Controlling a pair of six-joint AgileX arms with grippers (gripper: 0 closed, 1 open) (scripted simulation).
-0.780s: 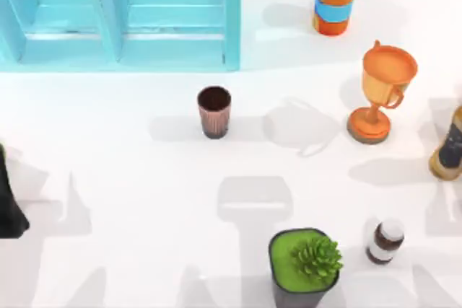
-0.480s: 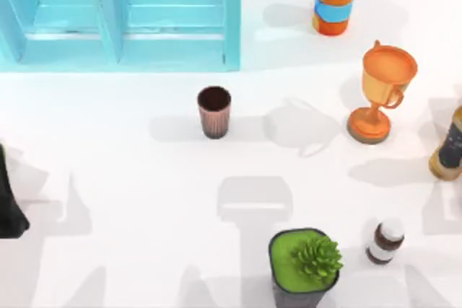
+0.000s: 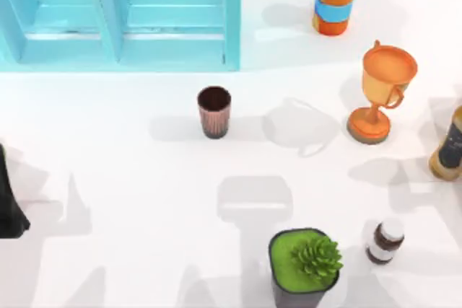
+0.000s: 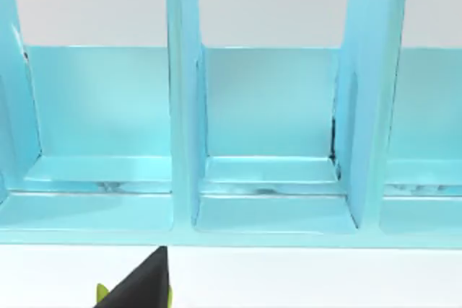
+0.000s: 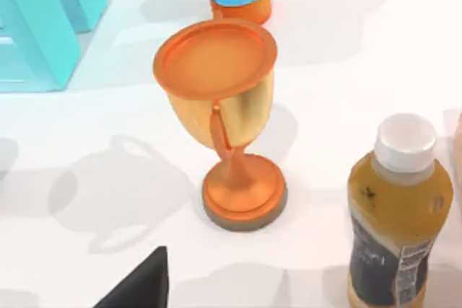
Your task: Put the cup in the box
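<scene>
The cup [image 3: 214, 112], a small ribbed pinkish-brown tumbler with a dark inside, stands upright on the white table a little left of the middle. Behind it, at the back left, is the big cyan box [image 3: 231, 19] with inner dividers. The box's compartments [image 4: 184, 106] face the left wrist view, and one corner of the box [image 5: 36, 34] appears in the right wrist view. My left arm [image 3: 9, 200] sits at the table's left edge, far from the cup. A dark part of my left gripper [image 4: 141, 286] pokes into its wrist view. A dark part of my right gripper [image 5: 144, 283] hangs near the trophy.
An orange trophy [image 3: 379, 91] stands at the right, with an orange cylinder with a blue band [image 3: 335, 1] behind it. A juice bottle [image 3: 449, 146] is at the right edge. A potted succulent [image 3: 307, 261] and a small brown bottle [image 3: 385, 242] stand at the front.
The arm shadows on the table's right side have slid leftwards. The cup, the box and the left arm have not moved.
</scene>
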